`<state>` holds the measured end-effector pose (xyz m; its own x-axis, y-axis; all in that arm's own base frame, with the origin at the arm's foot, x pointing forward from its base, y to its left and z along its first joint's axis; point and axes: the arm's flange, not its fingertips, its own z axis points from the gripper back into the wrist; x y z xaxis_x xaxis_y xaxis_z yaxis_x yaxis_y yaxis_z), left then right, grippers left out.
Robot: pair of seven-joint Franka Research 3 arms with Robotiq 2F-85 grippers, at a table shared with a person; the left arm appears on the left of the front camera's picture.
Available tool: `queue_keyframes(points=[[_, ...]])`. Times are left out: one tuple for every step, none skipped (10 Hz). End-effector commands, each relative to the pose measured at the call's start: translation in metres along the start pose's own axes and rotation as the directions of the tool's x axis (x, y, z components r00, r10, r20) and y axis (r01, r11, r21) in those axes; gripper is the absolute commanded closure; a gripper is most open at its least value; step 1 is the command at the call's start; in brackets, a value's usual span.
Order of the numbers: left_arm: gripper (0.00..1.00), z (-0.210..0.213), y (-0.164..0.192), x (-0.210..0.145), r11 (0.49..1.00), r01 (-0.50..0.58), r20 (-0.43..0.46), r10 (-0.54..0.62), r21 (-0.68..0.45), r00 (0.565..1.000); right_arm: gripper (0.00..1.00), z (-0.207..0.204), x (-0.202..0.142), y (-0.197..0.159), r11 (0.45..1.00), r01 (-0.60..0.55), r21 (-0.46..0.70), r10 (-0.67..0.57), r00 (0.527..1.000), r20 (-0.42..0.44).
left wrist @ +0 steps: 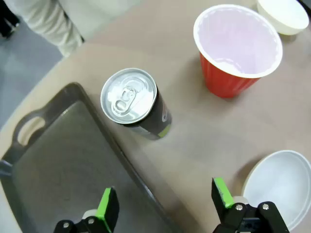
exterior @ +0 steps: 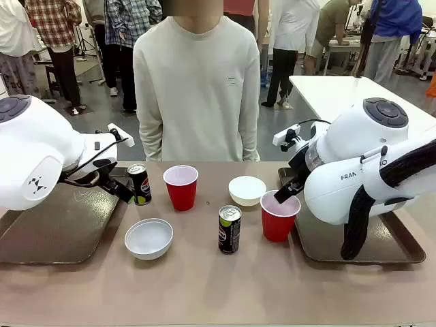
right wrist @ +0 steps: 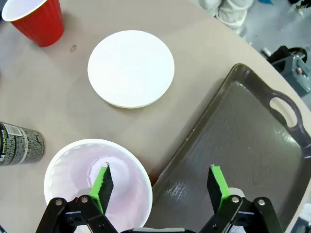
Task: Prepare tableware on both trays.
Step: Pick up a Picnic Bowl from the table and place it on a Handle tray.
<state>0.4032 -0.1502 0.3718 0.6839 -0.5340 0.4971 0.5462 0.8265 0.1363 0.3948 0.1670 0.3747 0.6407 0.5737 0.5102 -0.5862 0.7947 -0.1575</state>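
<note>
Two dark brown trays lie on the table, one at the left [exterior: 48, 235] and one at the right [exterior: 398, 248]. Between them stand two red cups [exterior: 181, 187] [exterior: 278, 218], two white bowls [exterior: 148, 238] [exterior: 246, 190] and two black Pepsi cans [exterior: 140, 184] [exterior: 229, 229]. My left gripper [exterior: 121, 189] [left wrist: 164, 201] hangs open over the left tray's rim [left wrist: 63, 165], just short of the left can [left wrist: 135, 103]. My right gripper [exterior: 286, 191] [right wrist: 160, 183] is open above the right cup [right wrist: 73, 174]; one finger is over its inside, the other over the right tray [right wrist: 243, 145].
A person in a cream sweater [exterior: 197, 88] stands at the table's far edge, hands out of sight. Both trays hold nothing. In the left wrist view a red cup [left wrist: 238, 48] and the near bowl [left wrist: 283, 187] are to the right of the can.
</note>
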Motion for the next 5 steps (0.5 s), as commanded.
queue_keyframes(points=[[0.0, 0.0, -0.0001, 0.0, 1.0, 0.0, 0.0, 0.0, 0.0, 1.0, 0.0, 0.0, 0.0, 0.0, 1.0, 0.0, 0.0, 0.0, 1.0, 0.0], [0.0, 0.0, -0.0001, 0.0, 1.0, 0.0, 0.0, 0.0, 0.0, 1.0, 0.0, 0.0, 0.0, 0.0, 1.0, 0.0, 0.0, 0.0, 1.0, 0.0], [0.0, 0.0, -0.0001, 0.0, 1.0, 0.0, 0.0, 0.0, 0.0, 1.0, 0.0, 0.0, 0.0, 0.0, 1.0, 0.0, 0.0, 0.0, 1.0, 0.0], [0.0, 0.0, -0.0001, 0.0, 1.0, 0.0, 0.0, 0.0, 0.0, 1.0, 0.0, 0.0, 0.0, 0.0, 1.0, 0.0, 0.0, 0.0, 1.0, 0.0], [0.0, 0.0, -0.0001, 0.0, 1.0, 0.0, 0.0, 0.0, 0.0, 1.0, 0.0, 0.0, 0.0, 0.0, 1.0, 0.0, 0.0, 0.0, 1.0, 0.0]])
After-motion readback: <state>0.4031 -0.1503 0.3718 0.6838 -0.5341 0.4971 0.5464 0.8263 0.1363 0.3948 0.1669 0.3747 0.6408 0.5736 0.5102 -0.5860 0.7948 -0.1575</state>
